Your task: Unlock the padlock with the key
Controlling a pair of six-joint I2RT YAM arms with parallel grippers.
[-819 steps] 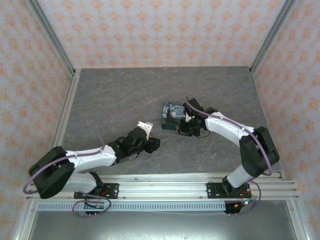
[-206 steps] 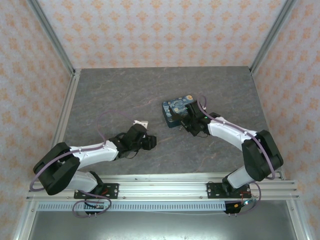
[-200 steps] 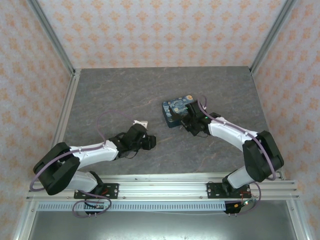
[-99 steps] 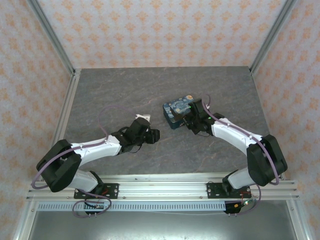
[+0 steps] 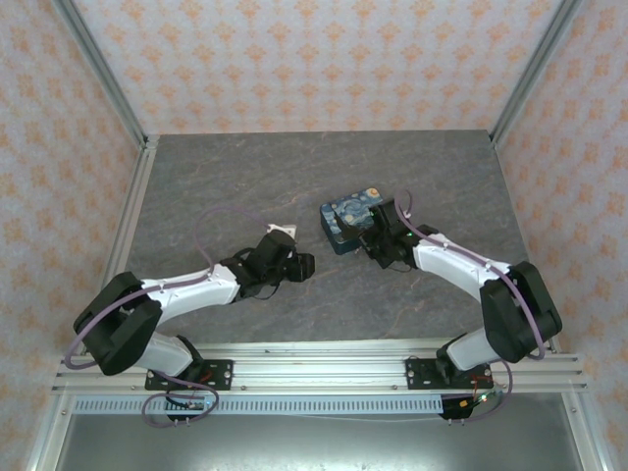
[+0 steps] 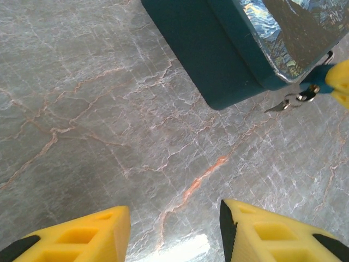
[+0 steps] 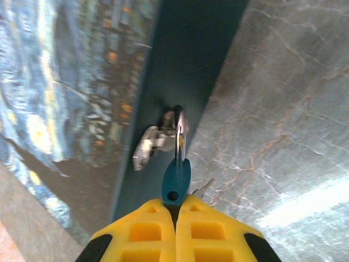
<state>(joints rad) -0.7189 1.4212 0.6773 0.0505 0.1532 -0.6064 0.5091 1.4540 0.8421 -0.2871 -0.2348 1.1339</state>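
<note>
The right gripper (image 7: 175, 207), at the bottom of its wrist view, pinches the padlock (image 7: 176, 180) with closed jaws. The padlock's shackle reaches the clasp on the tin (image 7: 82, 82), centre frame. The left gripper (image 6: 174, 232) has its jaws spread over the table (image 6: 98, 136), holding nothing.

1. In the right wrist view, the lower body of the padlock (image 7: 175, 183) is buried between the right fingers (image 7: 144, 232).
2. There the tin (image 7: 180, 71) is cut off at the top and left edges, its painted lid blurred.
3. In the left wrist view, the left fingers (image 6: 82, 237) are cropped by the bottom edge, the tin by the top.
4. At that view's right edge, whether a small metal piece (image 6: 297, 98) is a key cannot be told.
</note>
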